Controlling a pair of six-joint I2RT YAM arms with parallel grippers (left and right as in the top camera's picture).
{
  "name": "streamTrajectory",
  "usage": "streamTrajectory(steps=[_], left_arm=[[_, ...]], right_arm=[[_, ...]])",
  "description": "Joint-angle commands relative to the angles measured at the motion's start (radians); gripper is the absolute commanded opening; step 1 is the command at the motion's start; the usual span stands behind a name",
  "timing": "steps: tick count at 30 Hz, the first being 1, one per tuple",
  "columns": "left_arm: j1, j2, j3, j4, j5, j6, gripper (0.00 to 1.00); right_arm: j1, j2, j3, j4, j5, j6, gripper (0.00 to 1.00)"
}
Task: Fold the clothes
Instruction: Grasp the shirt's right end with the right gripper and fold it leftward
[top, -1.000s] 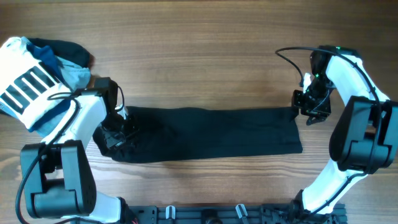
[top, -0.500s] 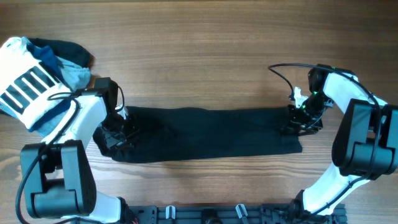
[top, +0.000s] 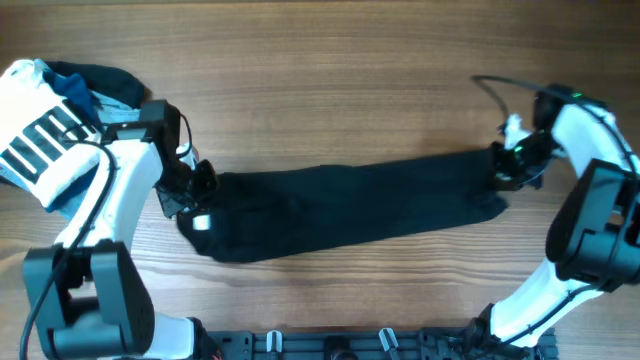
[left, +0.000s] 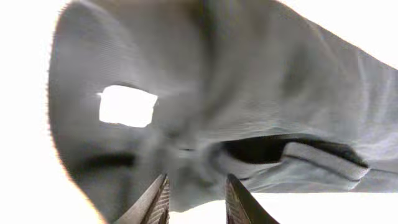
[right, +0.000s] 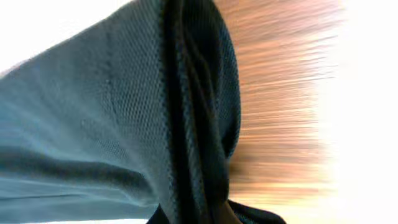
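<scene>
The clothes, a black shirt (top: 350, 205), lie as a long folded strip across the wooden table, slanting up toward the right. My right gripper (top: 505, 168) is shut on its right end; in the right wrist view the bunched black fabric (right: 124, 112) runs down into the jaws (right: 193, 214). My left gripper (top: 193, 195) sits at the shirt's left end. In the left wrist view its fingers (left: 198, 199) stand apart, with the cloth's (left: 249, 93) edge lying loose between them. A small white patch (top: 200, 222) shows on the fabric near the left end.
A pile of other garments lies at the far left: a white one with black stripes (top: 40, 140), a light-blue one (top: 115, 122) and a navy one (top: 100, 80). A black rail (top: 380, 342) runs along the table's front edge.
My right gripper has closed on the shirt's right end and pulled it right and away, so the strip now slants. The left jaws have parted a little and the white patch has come into view.
</scene>
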Motion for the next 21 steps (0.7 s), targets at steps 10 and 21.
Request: streamTrajectory(steps=[10, 21], left_arm=[[0.008, -0.021, 0.010, -0.019, -0.013, 0.016, 0.27], [0.008, -0.021, 0.010, -0.019, -0.013, 0.016, 0.28]], right_arm=[[0.236, 0.003, 0.163, -0.145, 0.034, 0.057, 0.04], [0.566, 0.005, 0.108, -0.122, 0.035, 0.126, 0.04]])
